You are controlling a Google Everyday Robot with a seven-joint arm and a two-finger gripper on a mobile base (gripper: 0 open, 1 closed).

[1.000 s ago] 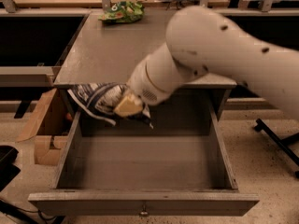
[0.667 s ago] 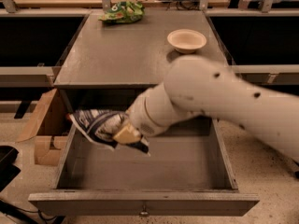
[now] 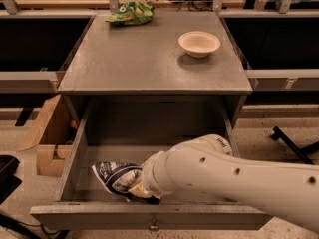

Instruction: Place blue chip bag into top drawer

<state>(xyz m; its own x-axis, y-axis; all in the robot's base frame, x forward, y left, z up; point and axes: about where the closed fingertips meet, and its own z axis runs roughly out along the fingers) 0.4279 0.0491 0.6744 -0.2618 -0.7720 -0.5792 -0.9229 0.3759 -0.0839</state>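
A: Where is the gripper [image 3: 135,188] now?

B: Low inside the top drawer [image 3: 70,169], near the front left. It pinches the right end of the blue chip bag [image 3: 114,176]. Whether the bag touches the floor, I cannot tell.

A: How to finish well?

B: I think: lower until the bag rests, spread the jaws, then lift straight up, clear of the front panel. The bowl [image 3: 199,43] on top is well apart.
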